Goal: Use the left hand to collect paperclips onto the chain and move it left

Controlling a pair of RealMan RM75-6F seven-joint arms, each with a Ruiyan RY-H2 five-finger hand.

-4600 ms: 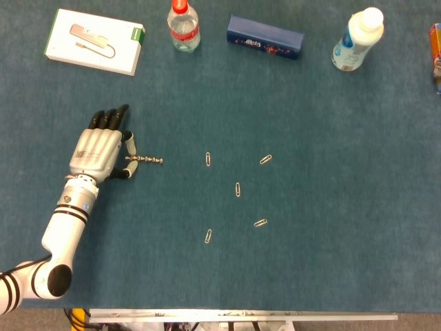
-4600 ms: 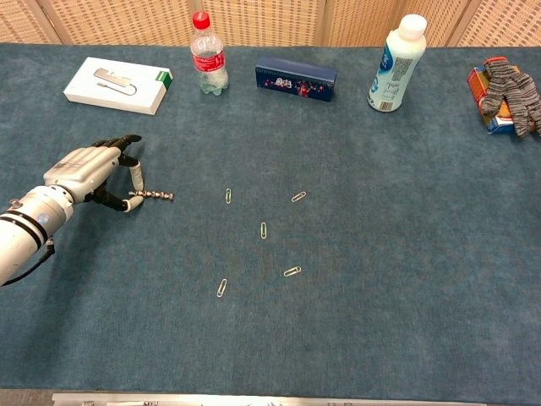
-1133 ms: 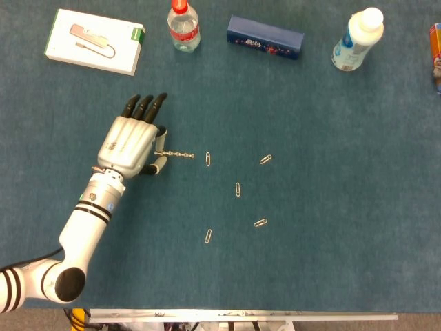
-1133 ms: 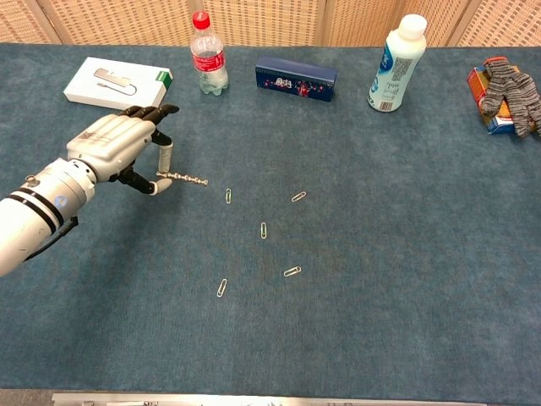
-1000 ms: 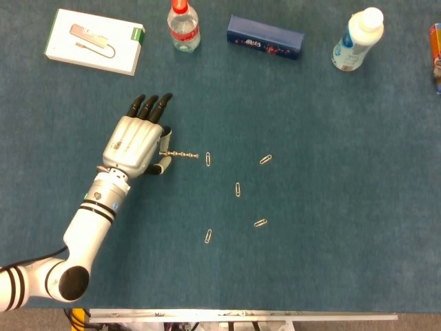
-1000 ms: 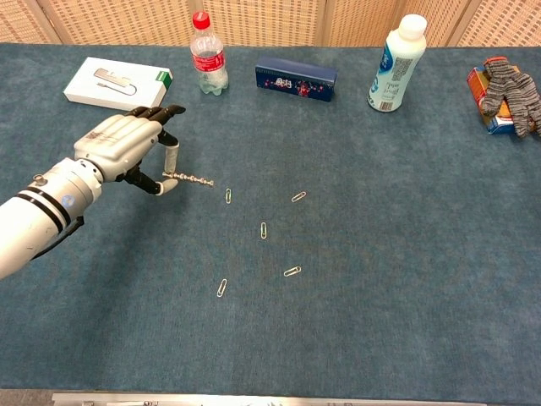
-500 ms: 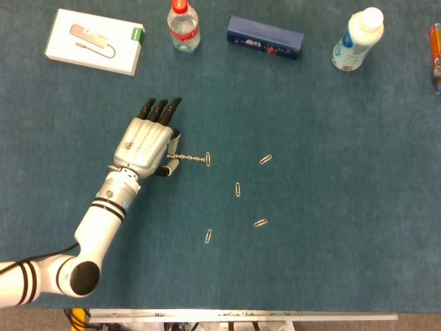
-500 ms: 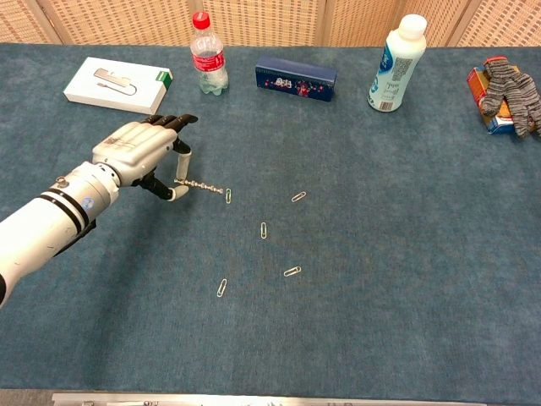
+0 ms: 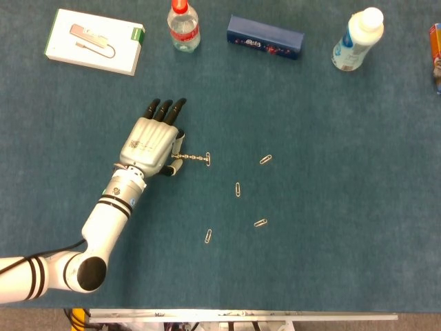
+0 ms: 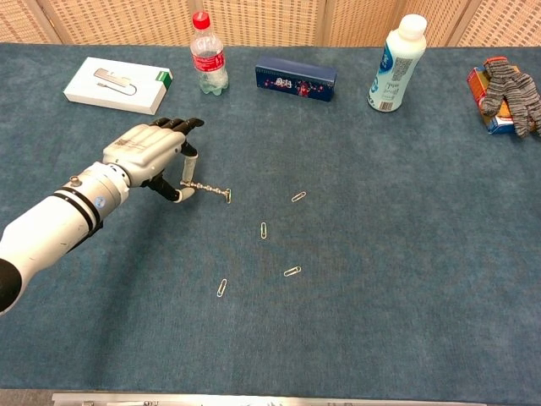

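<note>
My left hand is left of centre on the blue table and pinches one end of a short metal chain. The chain's far end touches a paperclip. More paperclips lie loose to the right and below: one further right, one in the middle, one lower right, and one nearest the front. My right hand is outside both views.
Along the back edge stand a white box, a clear bottle with a red cap, a dark blue box and a white bottle. A glove on a packet lies at the far right.
My left hand has carried the chain rightward from the left side of the table. The chain's tip now touches the nearest paperclip, which has not moved.
</note>
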